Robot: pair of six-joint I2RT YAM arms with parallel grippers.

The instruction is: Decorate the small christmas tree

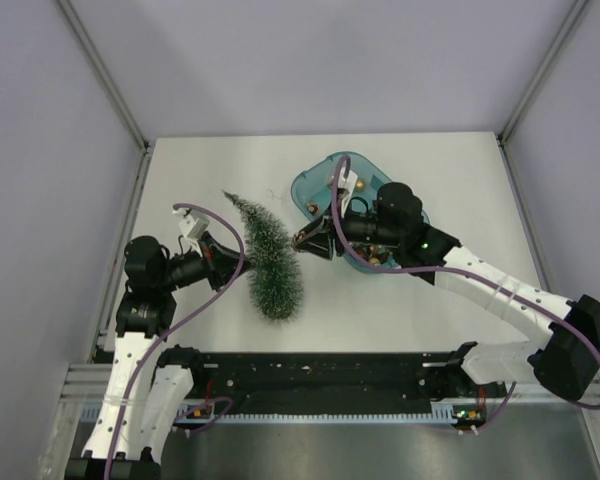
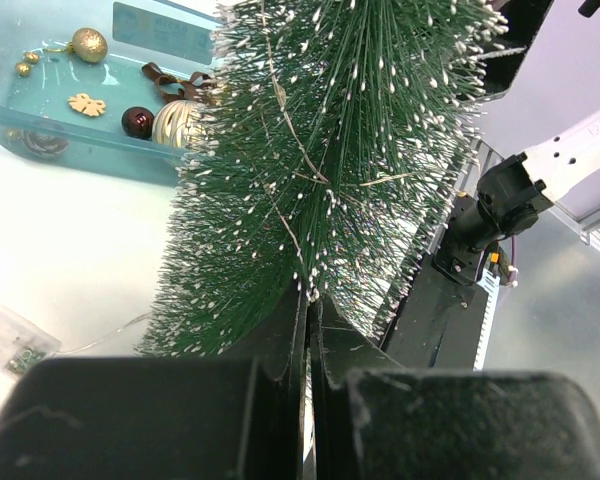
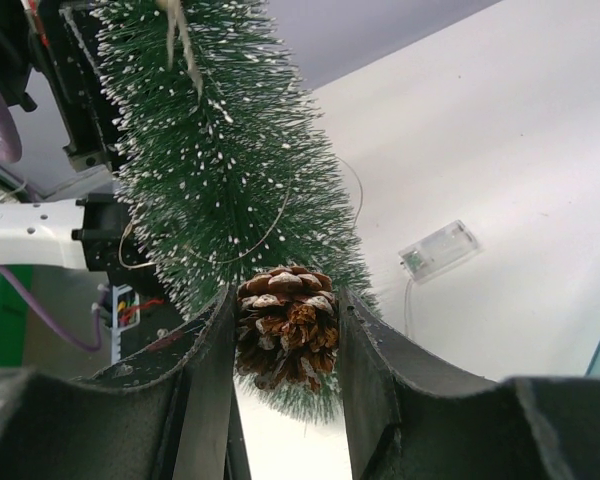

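Brown, frost-tipped pine cone (image 3: 285,340) sits pinched in the right pincer (image 3: 285,298), just off the small christmas tree (image 1: 268,255), which stretches over the surface (image 1: 430,170) left of the teal tray (image 1: 310,185). Pushed hard, the cone could shove the tree aside or slip off the bristles, though the left pincer (image 2: 308,300), pressed together at the foliage, grips the tree and holds it up. The tree's long axis runs alongside the tray, tip pointing away from the arms.

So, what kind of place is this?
Probably a robot test cell, not a home: a white table closed in by grey panels, with a left arm and right arm mounted on a black rail.
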